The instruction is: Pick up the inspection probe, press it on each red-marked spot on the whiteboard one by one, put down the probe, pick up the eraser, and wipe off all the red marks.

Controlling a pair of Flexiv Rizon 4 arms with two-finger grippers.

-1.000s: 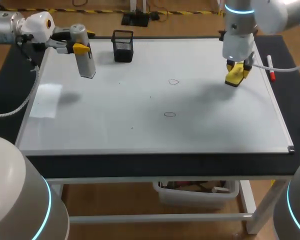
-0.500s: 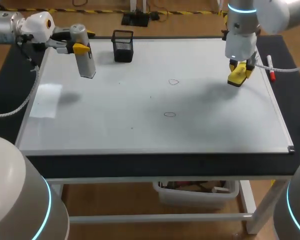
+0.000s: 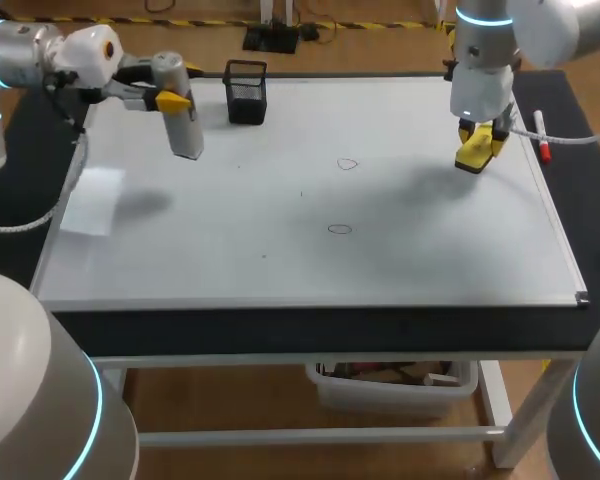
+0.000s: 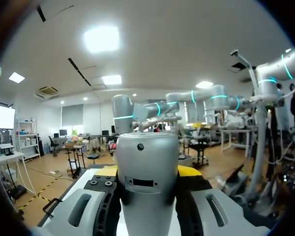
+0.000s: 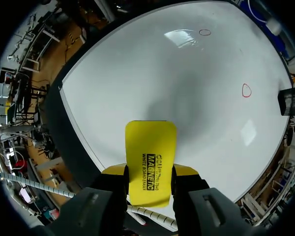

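Observation:
The silver cylindrical inspection probe [image 3: 183, 115] hangs tilted above the whiteboard's [image 3: 280, 260] far left corner, my left gripper [image 3: 168, 99] shut on its upper part. The left wrist view shows the probe [image 4: 147, 196] filling the gap between the yellow tips. My right gripper [image 3: 478, 138] is over the board's far right, shut on the yellow eraser [image 3: 472, 154], which sticks out ahead of the fingers [image 5: 150, 157]. Two small red ovals lie mid-board: one farther back [image 3: 347, 164] [image 5: 246, 90], one nearer the front [image 3: 339, 229] [image 5: 205, 32].
A black mesh pen holder [image 3: 246, 92] stands at the board's far edge, just right of the probe. A marker with a red cap [image 3: 542, 138] lies along the right rim, beside my right gripper. The black tabletop [image 3: 310, 330] borders the board.
My left arm has carried the probe to the right, toward the pen holder. The right gripper with the eraser shifted slightly right and back, then held still.

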